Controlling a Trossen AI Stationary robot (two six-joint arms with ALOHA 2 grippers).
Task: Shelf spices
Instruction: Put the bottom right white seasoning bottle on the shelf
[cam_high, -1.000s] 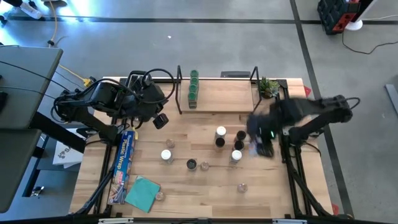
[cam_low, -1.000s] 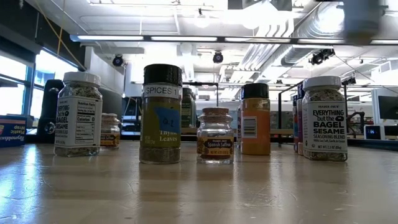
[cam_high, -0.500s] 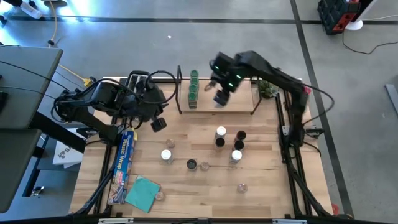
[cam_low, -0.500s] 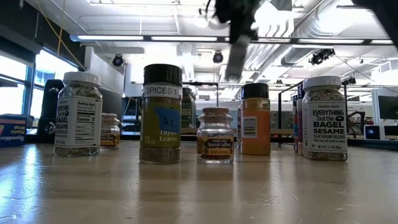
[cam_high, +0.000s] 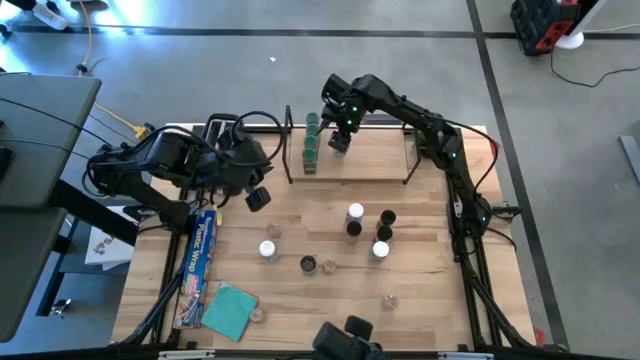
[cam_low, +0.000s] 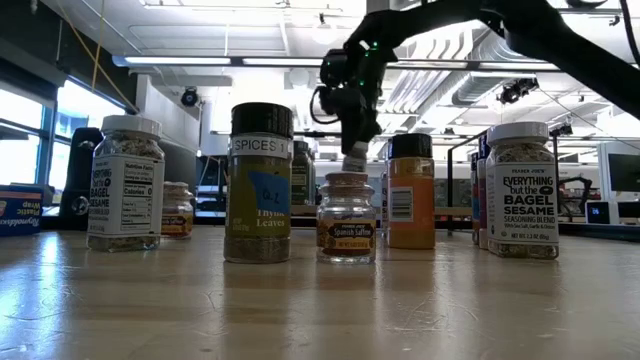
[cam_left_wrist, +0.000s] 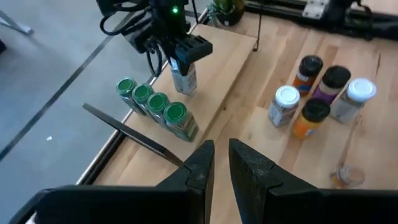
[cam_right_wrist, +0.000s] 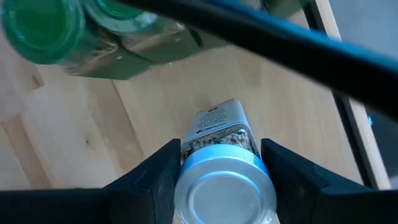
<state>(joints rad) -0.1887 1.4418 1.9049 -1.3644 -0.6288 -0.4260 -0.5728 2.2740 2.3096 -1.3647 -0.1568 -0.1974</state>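
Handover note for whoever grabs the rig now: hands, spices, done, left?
Right hand: shut on a white-capped jar, held over the shelf beside the green-capped row; whether it touches the wood is not visible.
Left hand: shut, empty, waiting at the table's left rear.
Done: four green-capped jars stand in a row at the shelf's left end.
Left: set this jar down, then shelve the cluster at mid-table and the scattered jars nearer the front.

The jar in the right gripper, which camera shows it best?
Right wrist view: the jar fills the frame between the right gripper fingers. Left wrist view shows it small above the shelf; high and low views barely show it.
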